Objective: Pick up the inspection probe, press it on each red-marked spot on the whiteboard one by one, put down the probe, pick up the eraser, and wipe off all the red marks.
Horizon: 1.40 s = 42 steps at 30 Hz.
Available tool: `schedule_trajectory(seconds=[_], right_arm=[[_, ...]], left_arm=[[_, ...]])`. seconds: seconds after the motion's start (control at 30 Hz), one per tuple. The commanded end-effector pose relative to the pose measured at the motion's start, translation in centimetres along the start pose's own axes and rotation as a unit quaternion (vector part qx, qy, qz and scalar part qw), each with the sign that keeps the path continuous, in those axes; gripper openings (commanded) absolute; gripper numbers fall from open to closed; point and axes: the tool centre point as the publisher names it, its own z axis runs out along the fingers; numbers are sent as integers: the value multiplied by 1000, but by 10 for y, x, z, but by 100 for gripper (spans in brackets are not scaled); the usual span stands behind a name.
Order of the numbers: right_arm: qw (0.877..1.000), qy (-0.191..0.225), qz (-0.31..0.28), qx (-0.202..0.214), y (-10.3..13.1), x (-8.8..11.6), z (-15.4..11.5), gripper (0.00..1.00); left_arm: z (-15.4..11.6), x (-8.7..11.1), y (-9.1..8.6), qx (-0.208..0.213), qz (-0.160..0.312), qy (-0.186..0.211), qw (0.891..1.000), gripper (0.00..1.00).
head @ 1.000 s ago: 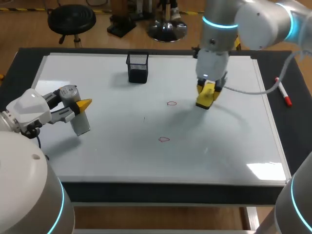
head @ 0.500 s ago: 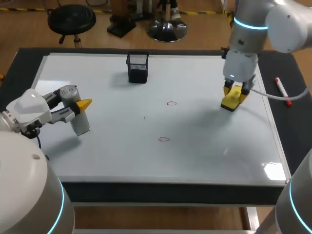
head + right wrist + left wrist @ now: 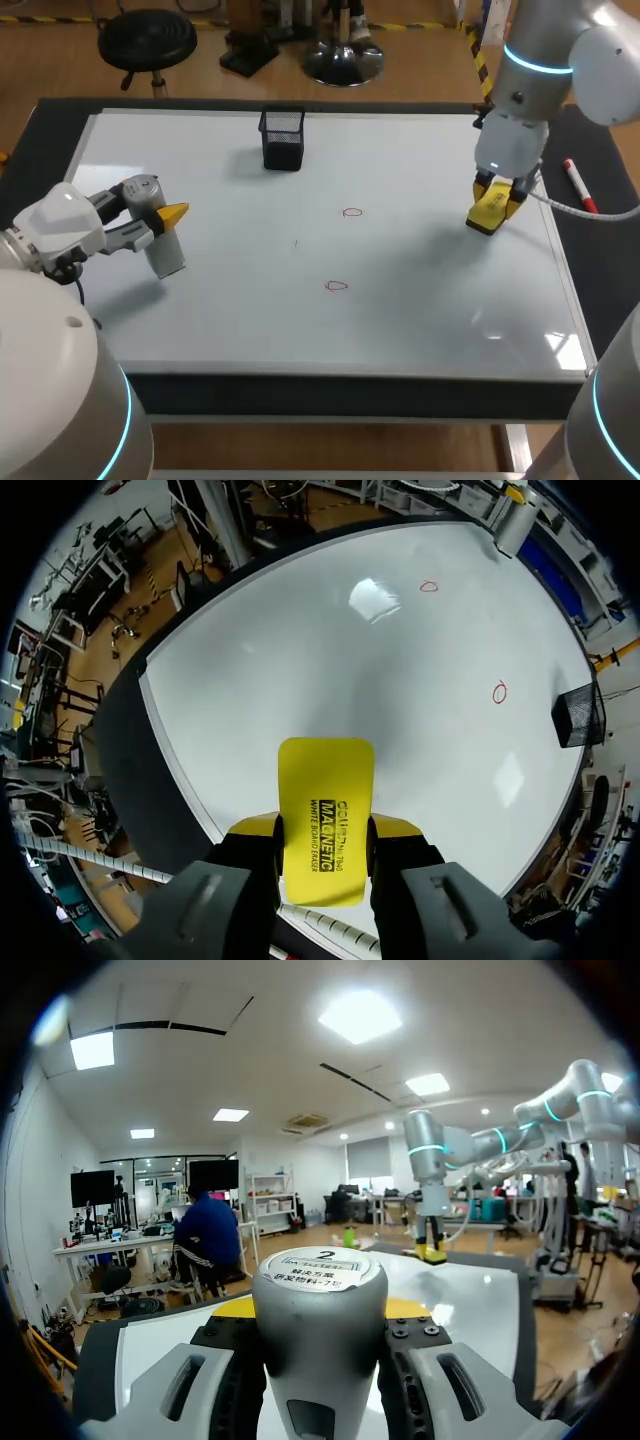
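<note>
R jaws clamp the eraser (image 3: 490, 212) near the whiteboard's (image 3: 230, 310) right edge; L jaws clamp the probe (image 3: 163, 250) at left edge. Risk: if eraser lands tilted, mid-board red marks (image 3: 351, 212) only smear.

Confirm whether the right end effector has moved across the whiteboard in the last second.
Yes. The right end effector, shut on the eraser, has travelled toward my right, away from the upper red mark and close to the whiteboard's right edge.
</note>
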Motion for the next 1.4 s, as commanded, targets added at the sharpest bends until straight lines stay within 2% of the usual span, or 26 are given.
schedule_trajectory(seconds=[0.03,0.63,0.9,1.07,1.3,1.4], right_arm=[[1000,0,-1,1,0,1,-1,0],[1000,0,-1,1,0,1,-1,0],[1000,0,-1,1,0,1,-1,0],[1000,0,-1,1,0,1,-1,0],[1000,0,-1,1,0,1,-1,0],[1000,0,-1,1,0,1,-1,0]], left_arm=[[1,0,-1,-1,0,-1,1000,0],[1,0,-1,-1,0,-1,1000,0],[26,3,-9,6,19,65,998,0],[52,5,-16,19,24,104,994,0],[97,12,-23,38,22,178,983,0],[119,21,-26,40,26,212,976,0]])
